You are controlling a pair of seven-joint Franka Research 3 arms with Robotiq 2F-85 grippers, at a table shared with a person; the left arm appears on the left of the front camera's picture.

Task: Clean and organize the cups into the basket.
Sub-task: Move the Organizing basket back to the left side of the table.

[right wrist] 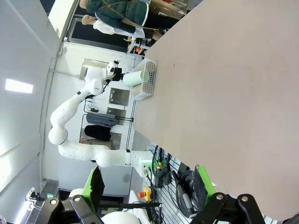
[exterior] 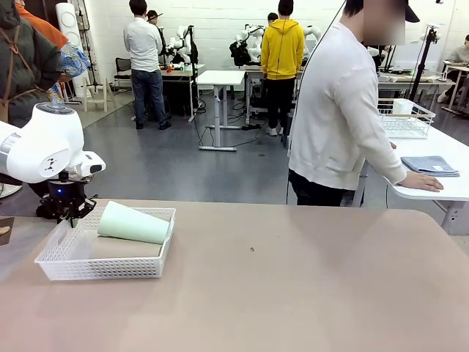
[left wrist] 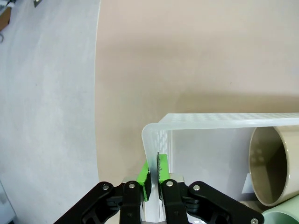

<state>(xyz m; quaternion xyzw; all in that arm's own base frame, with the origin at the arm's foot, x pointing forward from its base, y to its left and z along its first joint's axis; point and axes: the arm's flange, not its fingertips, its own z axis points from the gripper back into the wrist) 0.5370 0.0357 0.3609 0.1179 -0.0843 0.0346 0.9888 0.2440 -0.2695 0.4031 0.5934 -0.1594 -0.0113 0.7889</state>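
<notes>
The white lattice basket (exterior: 110, 268) stands at the table's left. A pale mint green cup (exterior: 134, 224) lies on its side across it, resting on a kraft brown cup (exterior: 126, 248) inside. My left gripper (exterior: 69, 213) is at the basket's back left corner. In the left wrist view that gripper (left wrist: 154, 175) is shut, its green pads pinching the basket (left wrist: 224, 121) wall near the corner. The brown cup's open mouth (left wrist: 271, 168) and a bit of the mint cup (left wrist: 285, 217) show to the right. My right gripper (right wrist: 149, 186) hangs open off the table's edge, far from the basket (right wrist: 148, 84).
A person (exterior: 341, 110) stands beyond the far right of the table, one hand on a neighbouring white table (exterior: 447, 187) beside a folded blue cloth (exterior: 430, 165) and a wire basket (exterior: 407, 119). The tan tabletop (exterior: 293, 279) stretches to the right of the basket.
</notes>
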